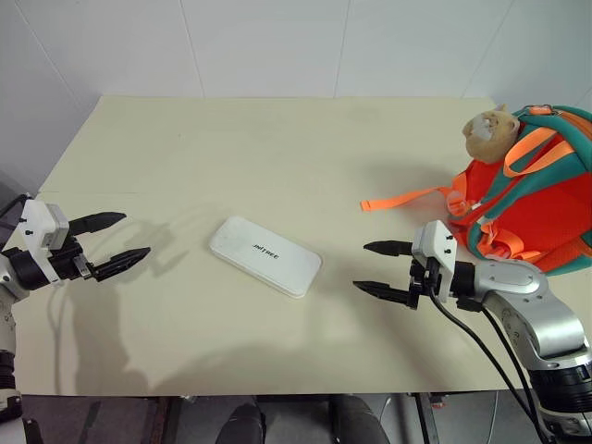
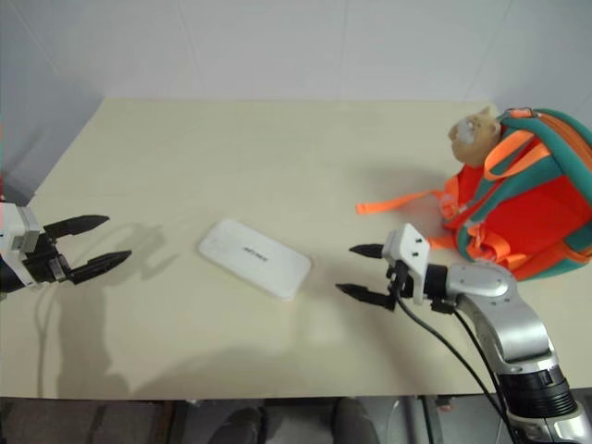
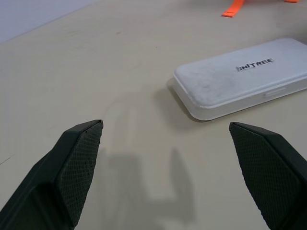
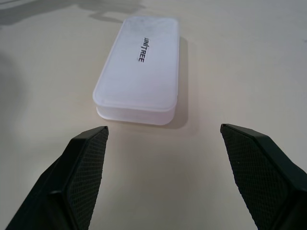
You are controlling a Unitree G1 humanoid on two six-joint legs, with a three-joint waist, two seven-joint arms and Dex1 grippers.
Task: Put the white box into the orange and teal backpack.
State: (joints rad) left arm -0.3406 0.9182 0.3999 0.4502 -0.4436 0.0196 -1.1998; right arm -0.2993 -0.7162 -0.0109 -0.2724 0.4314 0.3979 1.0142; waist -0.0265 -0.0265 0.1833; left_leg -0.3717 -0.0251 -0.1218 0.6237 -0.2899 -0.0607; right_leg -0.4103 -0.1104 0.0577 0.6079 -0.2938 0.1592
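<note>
The white box [image 1: 265, 256] lay flat near the middle of the pale bench [image 1: 277, 148], turned at a slant, its dark lettering facing up, with nothing touching it. The left tool [image 1: 109, 243] hovered off one end of it with both black fingers spread wide and nothing between them; the right tool [image 1: 386, 269] stood off the other end, likewise spread and empty, so the box sat between the two, apart from each. The orange and teal backpack [image 1: 536, 199] rested at the bench's far right edge behind the right arm, a tan plush toy [image 1: 488, 134] at its top and a loose orange strap [image 1: 402, 199] trailing across the bench toward the middle. The box looked like a stiff moulded case with rounded corners and a smooth shell, probably light but liable to slip under a pinch on its curved edges. Its flatness left little to catch from above, so the likelier hold seemed across the narrow width at one short end, fingers low on the side walls. Whether the backpack's mouth was open could not be told.
</note>
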